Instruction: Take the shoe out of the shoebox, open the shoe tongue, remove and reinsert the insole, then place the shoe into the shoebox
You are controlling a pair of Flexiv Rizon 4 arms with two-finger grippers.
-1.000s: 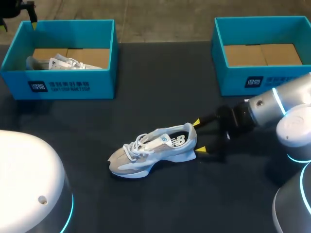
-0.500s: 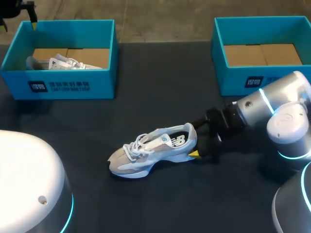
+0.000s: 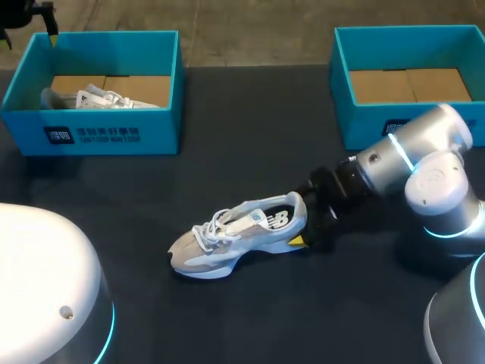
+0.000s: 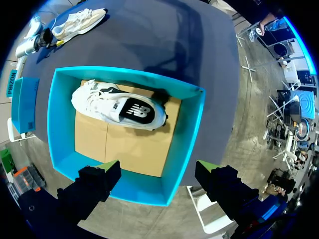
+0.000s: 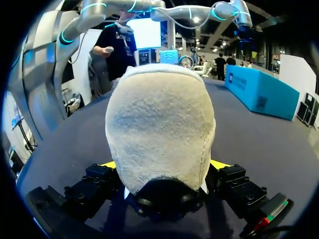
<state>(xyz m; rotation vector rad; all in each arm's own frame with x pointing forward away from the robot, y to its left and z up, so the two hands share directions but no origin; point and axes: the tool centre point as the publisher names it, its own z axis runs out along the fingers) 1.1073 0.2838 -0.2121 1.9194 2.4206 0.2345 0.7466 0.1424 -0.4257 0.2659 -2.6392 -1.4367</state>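
The right gripper [image 5: 163,165] clasps the shoe [image 3: 239,231] by its heel, a yellow tip against each side; the shoe rests on its sole near the middle of the table [image 3: 250,136]. Such a shallow heel hold risks the toe sagging and the shoe slipping when lifted.

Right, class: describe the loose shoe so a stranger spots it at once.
On the dark table, look between the two blue boxes. The shoe lies in the open, grey-beige, with the right gripper at its heel; the other shoe sits inside the left box.
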